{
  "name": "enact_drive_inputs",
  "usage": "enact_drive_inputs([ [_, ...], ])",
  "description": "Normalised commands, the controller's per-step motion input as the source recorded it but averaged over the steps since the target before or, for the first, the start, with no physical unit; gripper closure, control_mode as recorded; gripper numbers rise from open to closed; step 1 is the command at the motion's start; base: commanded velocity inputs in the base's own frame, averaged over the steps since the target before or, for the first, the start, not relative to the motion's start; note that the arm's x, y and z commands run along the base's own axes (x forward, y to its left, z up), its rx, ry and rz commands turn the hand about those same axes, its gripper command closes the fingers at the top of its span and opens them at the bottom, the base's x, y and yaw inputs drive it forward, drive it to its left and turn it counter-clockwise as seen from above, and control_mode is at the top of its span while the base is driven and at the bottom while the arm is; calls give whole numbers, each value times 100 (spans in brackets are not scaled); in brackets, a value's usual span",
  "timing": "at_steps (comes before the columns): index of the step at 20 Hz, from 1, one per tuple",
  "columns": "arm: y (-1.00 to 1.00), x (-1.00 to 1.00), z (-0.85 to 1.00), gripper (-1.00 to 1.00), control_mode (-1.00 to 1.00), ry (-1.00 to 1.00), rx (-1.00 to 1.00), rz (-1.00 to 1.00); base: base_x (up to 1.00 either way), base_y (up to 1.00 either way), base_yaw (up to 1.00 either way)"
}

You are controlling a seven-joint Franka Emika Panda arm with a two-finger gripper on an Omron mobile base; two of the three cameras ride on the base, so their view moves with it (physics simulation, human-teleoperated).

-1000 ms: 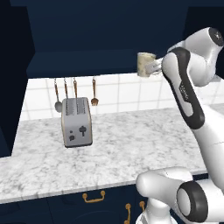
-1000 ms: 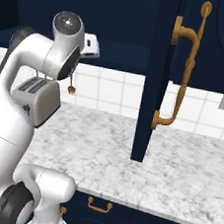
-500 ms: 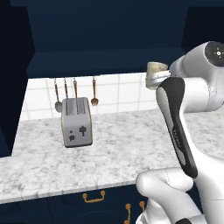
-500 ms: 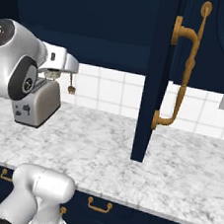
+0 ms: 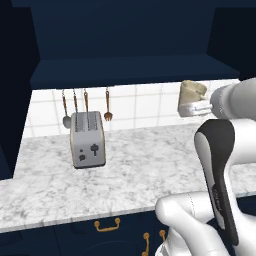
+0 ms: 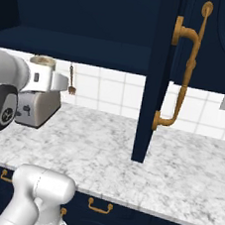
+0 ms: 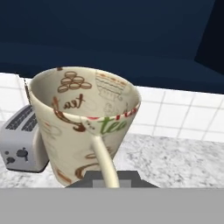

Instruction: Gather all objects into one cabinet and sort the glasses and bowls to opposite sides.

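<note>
I have the cream cup point(image 7: 81, 127) pinched by its handle in the gripper point(image 5: 194, 108), jaws pressed nearly together on that thin loop, and I am carrying it high over the marble counter point(image 5: 135, 170). In the hand view the cup sits just ahead of the pincer, upright, mouth up, its long axis vertical and its handle pointing straight back at me; the printed tea lettering shows inside the rim. The relation I am watching is where the tall cabinet lies from the pincer. In the right base view its door point(image 6: 156, 90), with the long brass handle point(image 6: 185, 68), stands edge-on well off to the right of the pincer, and the pincer itself faces the tiled backsplash point(image 6: 116, 95) beneath that same cabinet. So, as I judge it, the cup has only to go a little up and forward, to the left of that open door, to reach the shelf; I can see the bottom shelf above the backsplash. Below and to the left of the pincer is the toaster point(image 5: 88, 138), with the hanging utensils point(image 5: 85, 102) behind it, both well apart from the cup. I would keep the cup level through the lift, since a grip on the handle alone may let it pivot.
</note>
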Motion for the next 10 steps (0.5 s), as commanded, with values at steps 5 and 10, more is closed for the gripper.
enact_drive_inputs([
  [5,1,-43,-3,100,-100,-1,0,0,0,0,0],
  [10,2,-5,-3,100,100,0,0,0,-5,1,0],
])
